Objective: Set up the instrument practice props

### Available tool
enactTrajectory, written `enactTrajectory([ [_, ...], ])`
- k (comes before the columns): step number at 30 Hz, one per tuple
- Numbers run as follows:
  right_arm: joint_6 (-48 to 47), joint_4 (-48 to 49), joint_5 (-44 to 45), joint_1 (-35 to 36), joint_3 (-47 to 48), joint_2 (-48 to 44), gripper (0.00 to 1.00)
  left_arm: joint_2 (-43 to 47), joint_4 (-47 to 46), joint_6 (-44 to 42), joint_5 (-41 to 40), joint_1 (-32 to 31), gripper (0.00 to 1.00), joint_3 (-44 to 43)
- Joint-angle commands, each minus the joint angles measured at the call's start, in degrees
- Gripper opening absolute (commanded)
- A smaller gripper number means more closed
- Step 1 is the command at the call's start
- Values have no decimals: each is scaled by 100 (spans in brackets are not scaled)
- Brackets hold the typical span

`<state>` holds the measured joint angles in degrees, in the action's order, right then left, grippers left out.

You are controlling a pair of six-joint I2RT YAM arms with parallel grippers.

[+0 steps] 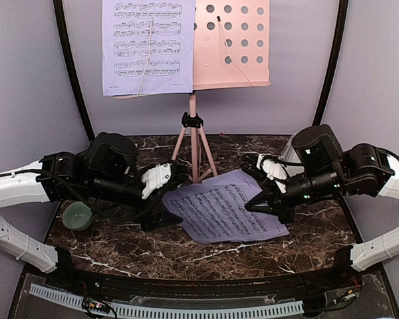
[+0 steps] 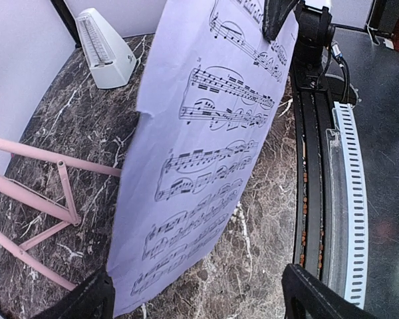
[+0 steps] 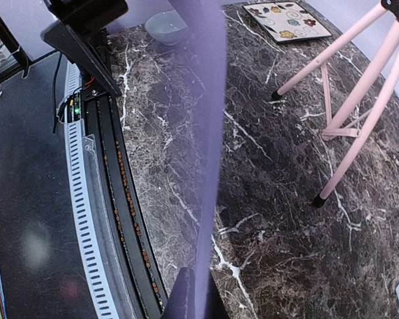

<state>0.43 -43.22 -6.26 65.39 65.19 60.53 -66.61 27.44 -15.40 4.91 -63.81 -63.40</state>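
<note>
Right claw (image 1: 253, 206) clamped on the lower sheet-music page (image 1: 226, 214); left claw (image 2: 199, 302) apart; green bowl (image 1: 76, 216) far left.

The worktop (image 1: 120, 252) is dark, white-veined marble, faintly glossy. The sheet-music page (image 1: 226, 212) is thin matt paper. The pink music stand (image 1: 236, 34) looks smooth-painted, the metronome (image 2: 110, 60) smooth plastic.

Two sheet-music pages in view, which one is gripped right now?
The lower page, up above the tabletop: the right gripper is shut on its edge. The other page sits on the pink stand with no gripper on it.
</note>
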Motion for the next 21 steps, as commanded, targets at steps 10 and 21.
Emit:
enactTrajectory([
  [10,-383,-893,186,420,988,556,0,-739,382,-472,563,-271,68,-793],
  [21,-648,-1352,547,744,1487,780,0,-92,259,-635,327,-263,76,-747],
])
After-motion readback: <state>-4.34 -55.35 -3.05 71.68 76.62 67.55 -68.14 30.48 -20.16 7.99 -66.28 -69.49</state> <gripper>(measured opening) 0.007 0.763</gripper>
